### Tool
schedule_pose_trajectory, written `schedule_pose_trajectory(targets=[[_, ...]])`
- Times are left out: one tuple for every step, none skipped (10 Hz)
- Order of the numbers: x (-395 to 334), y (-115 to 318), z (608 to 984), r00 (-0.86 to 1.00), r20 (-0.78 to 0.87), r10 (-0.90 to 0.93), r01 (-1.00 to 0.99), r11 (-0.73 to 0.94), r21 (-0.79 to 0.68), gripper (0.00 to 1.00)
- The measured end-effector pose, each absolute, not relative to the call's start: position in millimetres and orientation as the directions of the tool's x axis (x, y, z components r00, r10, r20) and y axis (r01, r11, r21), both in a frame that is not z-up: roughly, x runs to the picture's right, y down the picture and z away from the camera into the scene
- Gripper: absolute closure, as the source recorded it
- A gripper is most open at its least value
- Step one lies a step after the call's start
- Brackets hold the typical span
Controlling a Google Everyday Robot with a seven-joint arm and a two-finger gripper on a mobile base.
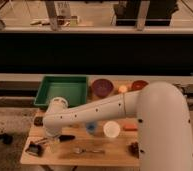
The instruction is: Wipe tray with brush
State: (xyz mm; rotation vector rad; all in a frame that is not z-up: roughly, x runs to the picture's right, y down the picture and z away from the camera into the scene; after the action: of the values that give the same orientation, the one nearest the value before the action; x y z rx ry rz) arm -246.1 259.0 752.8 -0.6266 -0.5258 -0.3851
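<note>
Gripper [50, 145] low over the front left part of the wooden table [112, 152], at the end of the white arm; open or closed, cannot tell. Brush [66, 136] lying flat on the table just beside it, black handle showing right of the wrist, well apart from the green tray [70, 87] at the back. Probably light and stiff, but thin, so easy to roll or slip. Best taken across the middle of the handle, firmly, leaving the head free for wiping.
</note>
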Motion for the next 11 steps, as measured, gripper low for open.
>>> schedule_pose_trajectory(targets=[[-247, 262, 756, 0.802, 0.57, -0.178, 0.488, 0.745, -0.454, 0.2], [-245, 264, 761, 0.805, 0.568, -0.172, 0.484, 0.744, -0.461, 0.2], [-243, 265, 766, 0.807, 0.566, -0.168, 0.479, 0.746, -0.463, 0.2], [-240, 263, 770, 0.812, 0.561, -0.162, 0.471, 0.75, -0.464, 0.2], [-233, 256, 776, 0.819, 0.552, -0.158, 0.459, 0.758, -0.463, 0.2], [-223, 248, 781, 0.827, 0.541, -0.152, 0.443, 0.768, -0.462, 0.2], [-220, 246, 782, 0.83, 0.537, -0.152, 0.439, 0.772, -0.46, 0.2], [-216, 246, 783, 0.832, 0.534, -0.151, 0.435, 0.774, -0.46, 0.2], [-214, 247, 784, 0.834, 0.531, -0.148, 0.431, 0.776, -0.461, 0.2], [-213, 248, 785, 0.835, 0.531, -0.146, 0.43, 0.776, -0.462, 0.2], [-214, 251, 785, 0.833, 0.533, -0.146, 0.432, 0.774, -0.463, 0.2]])
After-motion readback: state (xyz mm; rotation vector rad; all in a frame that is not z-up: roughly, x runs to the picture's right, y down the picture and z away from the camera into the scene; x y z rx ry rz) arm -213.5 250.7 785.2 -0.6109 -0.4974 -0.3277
